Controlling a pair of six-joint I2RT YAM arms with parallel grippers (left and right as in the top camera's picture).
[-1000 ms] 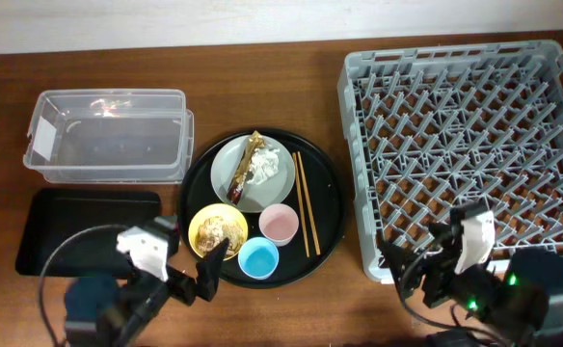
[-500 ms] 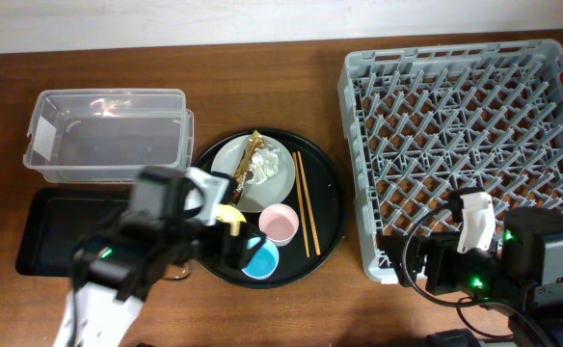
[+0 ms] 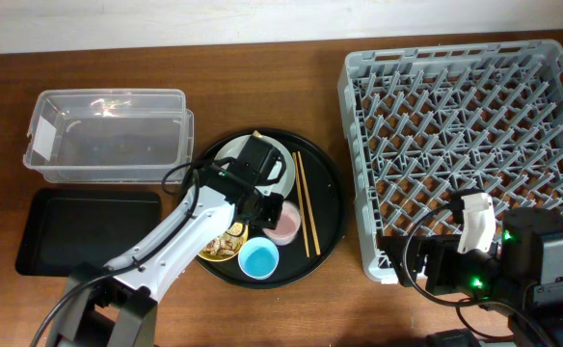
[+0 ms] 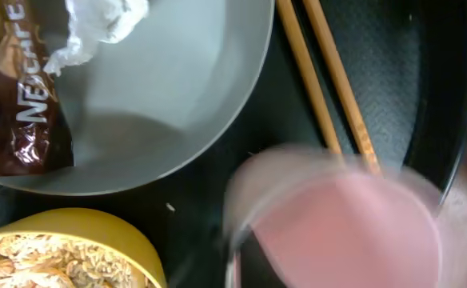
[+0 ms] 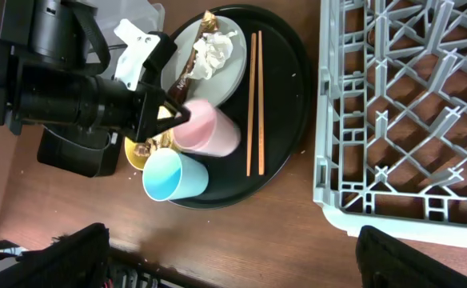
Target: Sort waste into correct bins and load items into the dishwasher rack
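My left gripper (image 3: 267,206) reaches over the round black tray and is shut on the near rim of the pink cup (image 3: 284,226), which fills the bottom of the left wrist view as a blur (image 4: 345,228). Behind it lies the grey-green plate (image 4: 177,88) with the crumpled napkin (image 4: 97,24) and the brown wrapper (image 4: 25,96). The yellow bowl (image 3: 222,247) holds crumbly scraps (image 4: 49,260). A blue cup (image 3: 258,258) stands beside it. Two chopsticks (image 3: 305,202) lie right of the cups. My right gripper (image 5: 232,268) hangs open at the near left corner of the grey rack (image 3: 465,145).
The round black tray (image 3: 328,193) carries all the tableware. A clear tub (image 3: 108,135) sits at the far left, with the shallow black tray (image 3: 84,229) in front of it. The left arm lies across the bowl and part of the plate.
The left arm swung down and right from the table's front edge onto the round tray, and its jaws closed at the pink cup. The right arm has barely moved.
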